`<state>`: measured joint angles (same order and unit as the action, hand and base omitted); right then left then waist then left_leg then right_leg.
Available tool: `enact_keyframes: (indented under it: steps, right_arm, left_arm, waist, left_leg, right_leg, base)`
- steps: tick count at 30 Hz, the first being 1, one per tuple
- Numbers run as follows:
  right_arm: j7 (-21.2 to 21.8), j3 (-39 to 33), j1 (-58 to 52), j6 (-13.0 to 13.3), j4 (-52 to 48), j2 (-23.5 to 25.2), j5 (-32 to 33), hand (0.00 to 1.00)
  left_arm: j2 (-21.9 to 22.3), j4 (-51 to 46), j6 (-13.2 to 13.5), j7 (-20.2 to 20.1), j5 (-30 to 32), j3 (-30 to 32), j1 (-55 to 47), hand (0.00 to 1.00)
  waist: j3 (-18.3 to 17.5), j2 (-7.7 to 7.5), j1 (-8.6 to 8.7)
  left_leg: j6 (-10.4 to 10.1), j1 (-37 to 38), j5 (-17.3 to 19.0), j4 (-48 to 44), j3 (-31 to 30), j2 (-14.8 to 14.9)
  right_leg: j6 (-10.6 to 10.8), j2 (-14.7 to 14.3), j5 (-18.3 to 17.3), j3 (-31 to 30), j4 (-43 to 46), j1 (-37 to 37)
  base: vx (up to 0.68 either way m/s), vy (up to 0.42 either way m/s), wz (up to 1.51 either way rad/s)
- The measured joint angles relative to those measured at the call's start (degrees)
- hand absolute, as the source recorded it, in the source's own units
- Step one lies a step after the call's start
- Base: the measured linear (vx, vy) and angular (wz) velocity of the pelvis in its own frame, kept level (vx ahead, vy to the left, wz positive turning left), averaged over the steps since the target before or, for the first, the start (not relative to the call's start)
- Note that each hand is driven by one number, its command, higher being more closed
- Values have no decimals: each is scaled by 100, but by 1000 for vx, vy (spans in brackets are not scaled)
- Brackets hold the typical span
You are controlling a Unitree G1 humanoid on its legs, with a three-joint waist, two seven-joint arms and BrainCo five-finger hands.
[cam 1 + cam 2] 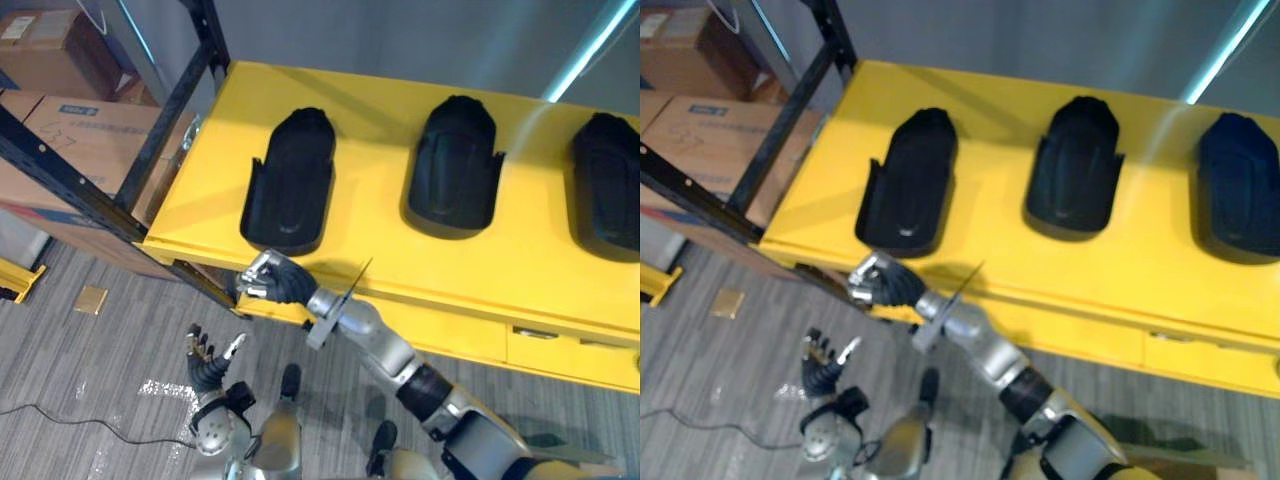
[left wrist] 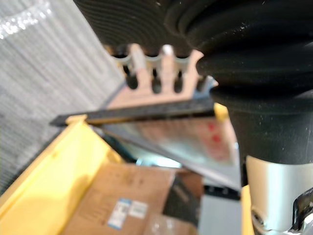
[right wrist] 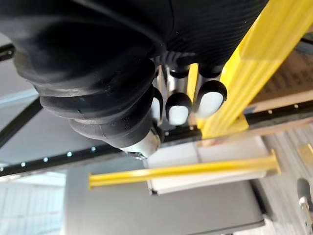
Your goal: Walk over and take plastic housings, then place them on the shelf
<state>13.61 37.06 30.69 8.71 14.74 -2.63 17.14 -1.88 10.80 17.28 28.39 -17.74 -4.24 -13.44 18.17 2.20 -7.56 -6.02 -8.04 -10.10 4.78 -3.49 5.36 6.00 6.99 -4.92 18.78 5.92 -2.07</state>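
Three black plastic housings (image 1: 452, 165) lie in a row on your yellow shelf (image 1: 400, 262). Your right hand (image 1: 272, 280) sits clenched and empty at the shelf's front edge, just before the leftmost housing (image 1: 290, 180). Your left hand (image 1: 205, 360) hangs low, fingers relaxed.

**Right hand (image 1: 270, 281) at yellow surface (image 1: 400, 265)**

Fingers curled, it sat at the front edge near the left corner. Left housing (image 1: 290, 180), middle housing (image 1: 453, 165) and right housing (image 1: 608, 180) lay in a row. The left hand (image 1: 208, 368) hung beyond the front edge, fingers spread.
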Motion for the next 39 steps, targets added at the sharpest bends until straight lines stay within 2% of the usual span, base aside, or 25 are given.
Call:
enact_keyframes:
  steps: [9,14,20,27,34,39]
  right_arm:
    - [-298,-185,264,31,497,7,-236,100]
    - [-415,-275,439,108,840,23,-345,100]
    - [-594,-351,715,208,1078,58,-379,100]
    - [-872,-620,949,391,1317,53,-450,100]
    - [-1250,-657,1263,399,1532,53,-509,100]
    - [-1245,-659,1368,402,1547,53,-480,100]
  left_arm:
    - [7,87,0,-15,-37,-102,-4,0]
    - [7,129,2,-15,-45,-98,-8,0]
    - [6,143,4,-16,-210,-97,-4,0]
    - [7,142,8,-25,-254,-98,6,0]
    - [9,139,9,-51,-265,-109,9,0]
    - [9,139,9,-51,-268,-135,11,0]
  waist:
    - [98,178,-53]
    - [123,219,-113]
    - [197,302,-114]
    - [333,331,-116]
    - [406,459,-124]
    - [429,480,-122]
  left_leg:
    - [-10,6,-4,0,-39,11]
    - [-17,5,-9,-1,-56,-3]
    - [-23,4,-15,-1,-76,-22]
    - [-24,-1,-19,-1,-89,-69]
    - [-25,-3,-19,-2,-105,-81]
    - [-25,-3,-19,-2,-120,-89]
  right_leg:
    - [-3,14,-69,25,110,19]
    - [-9,74,-198,39,329,105]
    - [1,132,-296,88,500,162]
    - [10,202,-380,105,647,215]
    - [13,215,-412,121,680,216]
    - [5,246,-487,132,800,263]
  base:
    - [-1,-5,1]
    - [1,0,1]
    - [0,-6,1]
    - [4,-7,1]
    - [0,0,0]
    - [-1,-6,1]
